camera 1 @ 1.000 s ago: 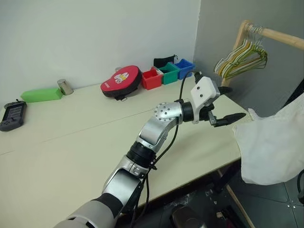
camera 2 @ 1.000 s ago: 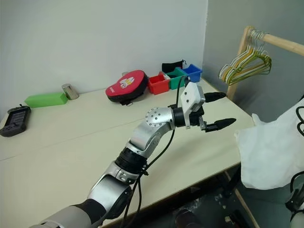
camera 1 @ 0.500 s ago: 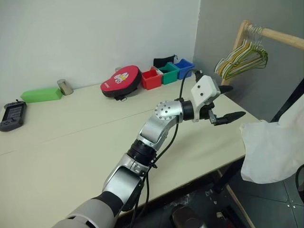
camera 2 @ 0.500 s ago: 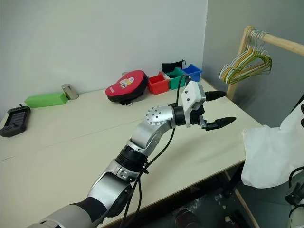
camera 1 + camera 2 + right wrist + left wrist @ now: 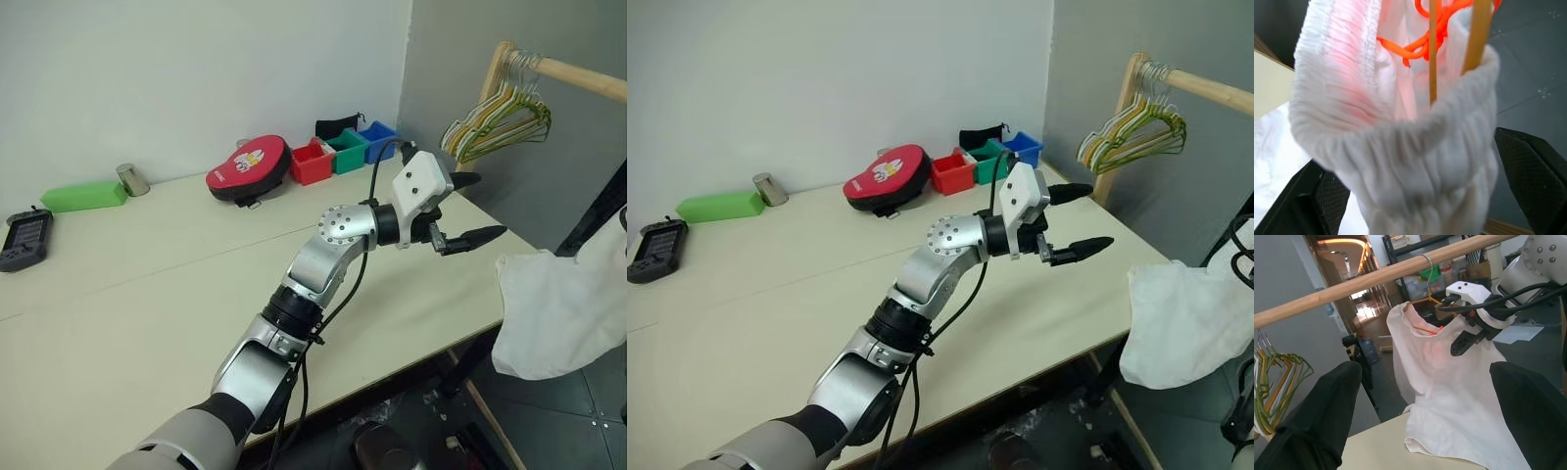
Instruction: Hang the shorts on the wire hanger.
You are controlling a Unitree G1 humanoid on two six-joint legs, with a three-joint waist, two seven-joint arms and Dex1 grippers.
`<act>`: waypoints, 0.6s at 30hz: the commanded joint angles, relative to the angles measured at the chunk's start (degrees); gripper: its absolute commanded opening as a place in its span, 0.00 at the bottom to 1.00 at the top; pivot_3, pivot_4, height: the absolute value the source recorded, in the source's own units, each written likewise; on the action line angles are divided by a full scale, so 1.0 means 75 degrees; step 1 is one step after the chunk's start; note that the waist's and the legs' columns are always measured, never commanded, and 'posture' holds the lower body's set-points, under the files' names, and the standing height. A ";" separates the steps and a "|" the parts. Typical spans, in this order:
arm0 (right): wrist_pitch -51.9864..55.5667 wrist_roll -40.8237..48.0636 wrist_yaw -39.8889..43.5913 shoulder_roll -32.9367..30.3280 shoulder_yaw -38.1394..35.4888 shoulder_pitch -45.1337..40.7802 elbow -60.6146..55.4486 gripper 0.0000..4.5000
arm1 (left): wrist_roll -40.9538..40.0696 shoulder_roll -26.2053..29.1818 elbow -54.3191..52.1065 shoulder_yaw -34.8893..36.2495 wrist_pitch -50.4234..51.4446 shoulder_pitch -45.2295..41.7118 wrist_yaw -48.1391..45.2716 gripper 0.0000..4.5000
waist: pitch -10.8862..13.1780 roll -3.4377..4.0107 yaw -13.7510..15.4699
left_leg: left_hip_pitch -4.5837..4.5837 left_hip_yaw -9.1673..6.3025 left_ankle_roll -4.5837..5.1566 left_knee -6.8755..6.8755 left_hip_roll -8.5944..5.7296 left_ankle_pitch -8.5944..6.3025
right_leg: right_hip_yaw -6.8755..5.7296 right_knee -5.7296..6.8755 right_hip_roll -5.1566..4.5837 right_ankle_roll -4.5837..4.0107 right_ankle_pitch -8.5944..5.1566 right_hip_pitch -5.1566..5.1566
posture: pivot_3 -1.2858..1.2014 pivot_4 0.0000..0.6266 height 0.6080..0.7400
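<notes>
The shorts [image 5: 1449,396] hang off the table's [image 5: 147,313] right edge, their waistband threaded on the wire hanger [image 5: 1432,54] on the wooden rail [image 5: 1352,286]. The right gripper [image 5: 1410,196], nearer, straddles the waistband, fingers spread wide. The left gripper [image 5: 460,211] hovers wide over the table's far right corner.

The left gripper [image 5: 468,209] is being held outstretched with fingers spread; the right gripper [image 5: 1462,335] is being held agape.

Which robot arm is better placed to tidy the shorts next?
Probably the right: its open pincer sits right at the big white thin-fabric shorts hanging from the thin yellowish wire hanger. The open left pincer hovers over the table, apart from them.
</notes>
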 commanded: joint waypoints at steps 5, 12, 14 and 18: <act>0.0239 0.0096 -0.0093 -0.0095 -0.0238 -0.0129 -0.1788 1.00 | -0.0143 -0.0096 -0.0210 0.0090 0.0104 -0.0083 -0.0140 1.00 | 0.0007 0.0000 -0.0154 | -0.0001 -0.0001 -0.0003 -0.0001 0.0001 -0.0003 | -0.0001 -0.0005 -0.0001 0.0002 -0.0002 -0.0003 | 0.32 0.06 1.00; 0.0239 -0.0212 -0.0622 0.0336 -0.0017 -0.0063 -0.3293 1.00 | -0.0143 -0.0061 -0.0244 0.0142 0.0177 -0.0060 -0.0194 1.00 | 0.0015 -0.0004 -0.0331 | -0.0001 -0.0007 -0.0011 -0.0010 0.0006 -0.0011 | -0.0003 -0.0006 0.0007 -0.0006 -0.0012 -0.0003 | 0.32 0.07 1.00; 0.0239 -0.0347 -0.0799 0.0395 0.0173 -0.0030 -0.3665 1.00 | -0.0142 -0.0049 -0.0266 0.0137 0.0198 -0.0020 -0.0191 1.00 | 0.0015 -0.0005 -0.0359 | -0.0001 -0.0007 -0.0011 -0.0013 0.0007 -0.0013 | 0.0000 -0.0006 0.0005 -0.0004 -0.0015 -0.0004 | 0.32 0.07 1.00; 0.0239 -0.0489 -0.1022 0.0354 0.0955 -0.0170 -0.4438 1.00 | -0.0130 0.0053 -0.0341 0.0198 0.0296 0.0091 -0.0104 1.00 | 0.0017 -0.0004 -0.0380 | 0.0002 -0.0014 -0.0010 -0.0020 0.0009 -0.0015 | 0.0009 -0.0005 0.0005 -0.0003 -0.0016 -0.0006 | 0.32 0.08 1.00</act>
